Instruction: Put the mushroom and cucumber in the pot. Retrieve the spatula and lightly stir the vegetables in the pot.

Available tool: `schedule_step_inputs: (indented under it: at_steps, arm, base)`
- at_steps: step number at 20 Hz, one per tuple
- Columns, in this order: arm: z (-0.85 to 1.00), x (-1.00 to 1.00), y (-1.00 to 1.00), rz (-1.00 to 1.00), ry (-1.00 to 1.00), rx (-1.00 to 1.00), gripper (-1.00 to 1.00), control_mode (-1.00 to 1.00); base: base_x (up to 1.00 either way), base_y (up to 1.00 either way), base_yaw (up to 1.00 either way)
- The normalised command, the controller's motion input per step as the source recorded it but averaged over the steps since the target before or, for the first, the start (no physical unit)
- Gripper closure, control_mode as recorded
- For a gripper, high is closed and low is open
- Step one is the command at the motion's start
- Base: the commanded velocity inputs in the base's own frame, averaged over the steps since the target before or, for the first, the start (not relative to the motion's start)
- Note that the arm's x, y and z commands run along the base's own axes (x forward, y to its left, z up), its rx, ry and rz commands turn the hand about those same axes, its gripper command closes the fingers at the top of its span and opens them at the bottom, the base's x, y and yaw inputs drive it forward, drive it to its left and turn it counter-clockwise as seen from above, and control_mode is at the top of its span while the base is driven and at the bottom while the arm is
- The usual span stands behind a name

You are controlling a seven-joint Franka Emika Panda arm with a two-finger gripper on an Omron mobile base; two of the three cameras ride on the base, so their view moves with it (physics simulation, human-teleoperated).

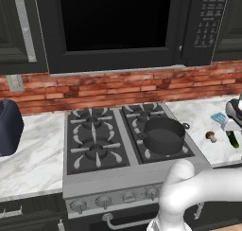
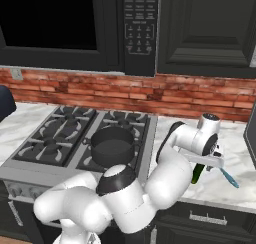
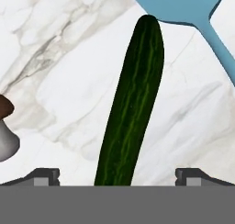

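The dark green cucumber (image 3: pixel 131 103) lies on the marble counter, its near end between my open gripper's (image 3: pixel 118 175) two finger tips. My gripper (image 2: pixel 207 160) hangs just above the cucumber (image 2: pixel 198 173), right of the stove. The mushroom (image 3: pixel 4 131), brown-capped with a pale stem, sits beside it at the hand view's left edge. The light blue spatula (image 3: pixel 183 7) lies just beyond the cucumber's far end. From the left base view, the mushroom (image 1: pixel 211 137), the cucumber (image 1: pixel 232 139) and the spatula (image 1: pixel 219 117) lie right of the dark pot (image 1: pixel 163 135), which stands empty on the front right burner.
The gas stove (image 1: pixel 94 140) has several burners, and its knobs line the front edge. A brick backsplash (image 1: pixel 118 85) and a black microwave (image 1: pixel 118 26) rise behind it. A dark blue appliance (image 1: pixel 7 128) stands on the left counter.
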Motion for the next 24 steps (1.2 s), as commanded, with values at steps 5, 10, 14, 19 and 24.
schedule_step_inputs:
  at_steps: [5,10,14,19,24]
  arm:
    - [-0.34,0.01,0.00,0.00,0.01,0.00,-1.00,-1.00]
    - [-0.27,0.00,0.00,0.00,0.05,0.00,-1.00,-1.00]
    - [-0.28,0.00,0.00,0.00,0.05,0.00,-1.00,-1.00]
    - [-0.23,0.00,0.00,0.00,0.01,0.00,-1.00,-1.00]
    - [0.00,0.00,0.00,0.00,0.00,0.00,-1.00,-1.00]
  base:
    - [0.00,0.00,0.00]
    - [0.00,0.00,0.00]
    - [0.00,0.00,0.00]
    - [0.00,0.00,0.00]
    - [0.00,0.00,0.00]
